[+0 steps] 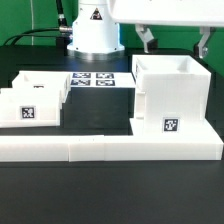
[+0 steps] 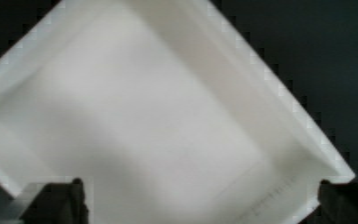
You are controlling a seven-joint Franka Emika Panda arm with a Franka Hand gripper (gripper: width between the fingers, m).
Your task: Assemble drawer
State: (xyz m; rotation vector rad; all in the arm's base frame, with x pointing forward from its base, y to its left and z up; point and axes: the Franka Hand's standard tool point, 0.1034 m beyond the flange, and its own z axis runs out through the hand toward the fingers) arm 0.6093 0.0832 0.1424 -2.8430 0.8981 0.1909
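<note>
Arm's coming in from the top, and the gripper [image 1: 176, 46] hangs just above the drawer housing [image 1: 170, 92], pointed straight down at its open top. The two dark fingers [image 1: 148, 40] are spread wide, nearly as far apart as the housing is wide, and they aren't clamped on anything. The wrist view backs that up. It looks right down into the housing, which is just a blurry white hollow, and a dark fingertip [image 2: 59, 203] shows at each side with nothing pinched between them. The housing stands upright on the black table [image 1: 110, 200] at the exterior view's right, tucked against the long low L-shaped wall [image 1: 100, 150] in front of it. As for labels, there's a square black-and-white tag [image 1: 172, 125] on the housing's front face. There's another on the smaller tray [image 1: 35, 95] at the exterior view's left and a triangular warning sticker on the robot base [image 1: 95, 35]. Several more tags sit on the marker board [image 1: 93, 80] lying flat between tray and housing. The tags are all blocky patterns, too small to make out any text.
</note>
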